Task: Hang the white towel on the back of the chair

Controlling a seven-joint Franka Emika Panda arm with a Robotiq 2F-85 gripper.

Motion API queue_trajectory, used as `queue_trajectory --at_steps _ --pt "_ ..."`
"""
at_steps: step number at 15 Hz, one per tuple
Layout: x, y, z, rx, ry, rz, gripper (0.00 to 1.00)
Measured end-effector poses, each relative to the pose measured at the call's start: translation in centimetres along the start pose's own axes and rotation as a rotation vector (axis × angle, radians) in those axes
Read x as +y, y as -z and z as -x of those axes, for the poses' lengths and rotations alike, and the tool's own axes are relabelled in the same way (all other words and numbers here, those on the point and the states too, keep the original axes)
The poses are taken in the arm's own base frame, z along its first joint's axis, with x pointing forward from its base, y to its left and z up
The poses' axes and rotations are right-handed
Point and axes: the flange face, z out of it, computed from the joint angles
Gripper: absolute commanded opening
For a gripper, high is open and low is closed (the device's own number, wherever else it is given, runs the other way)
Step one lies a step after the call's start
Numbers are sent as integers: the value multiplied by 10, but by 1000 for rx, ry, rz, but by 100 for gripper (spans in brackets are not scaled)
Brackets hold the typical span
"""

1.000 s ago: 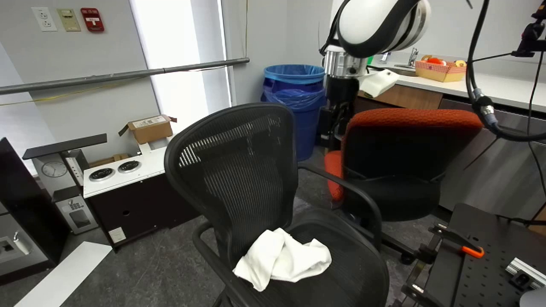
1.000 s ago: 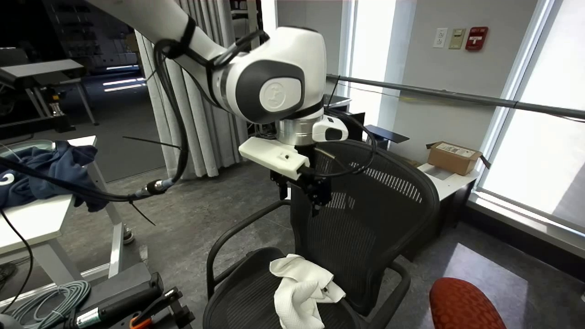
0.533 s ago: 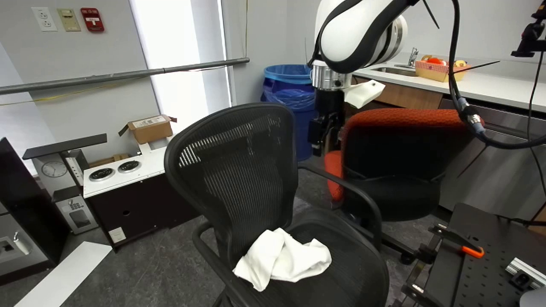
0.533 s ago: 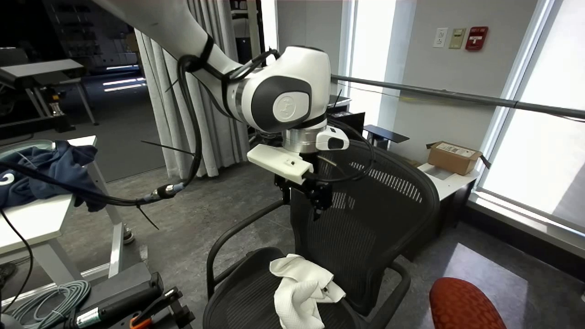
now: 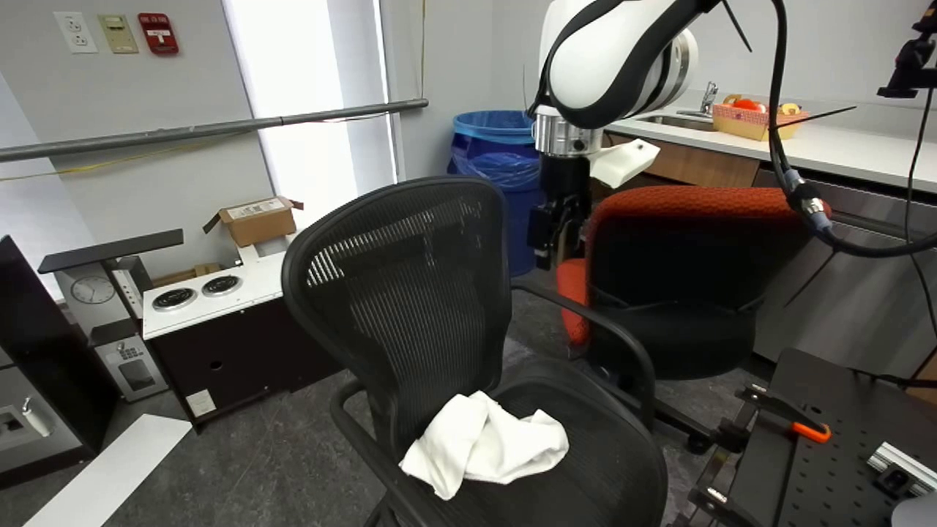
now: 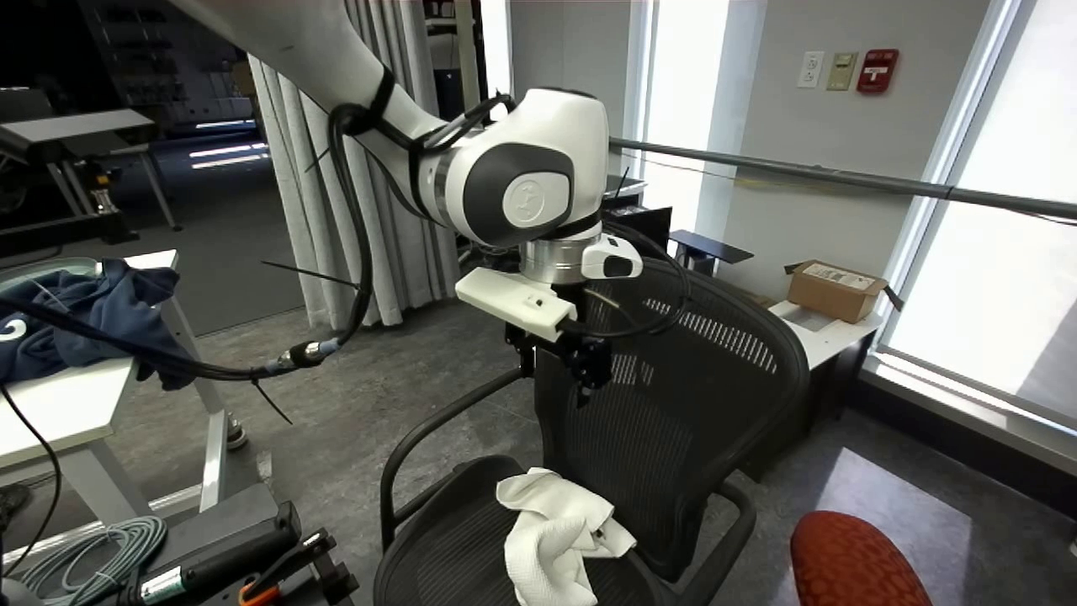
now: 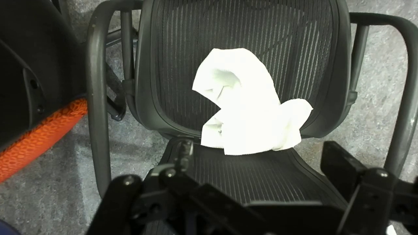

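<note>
The white towel lies crumpled on the seat of the black mesh chair, against the foot of its backrest. The towel also shows in the other views. My gripper hangs pointing down above the seat, in front of the chair's backrest and well above the towel. In the wrist view the gripper is open, its fingers wide apart with nothing between them. The towel shows beyond the fingertips, apart from them.
Chair armrests stand on both sides of the seat. A red-orange chair stands beside the black chair. A black perforated table with clamps is near the seat's front. A blue bin and a counter are behind.
The arm and open gripper have moved lower and, in the exterior views, a little sideways over the seat. Over the last half second they are almost still. Towel and chair have not moved.
</note>
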Motion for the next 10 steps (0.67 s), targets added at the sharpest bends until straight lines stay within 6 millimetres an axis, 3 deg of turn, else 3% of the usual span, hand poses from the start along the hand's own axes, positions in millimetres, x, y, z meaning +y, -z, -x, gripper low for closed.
queue_trajectory --at_steps 4,10 --pt "-6 -32 -20 18 10 6 100" --pt "-38 -125 -70 -54 40 36 100"
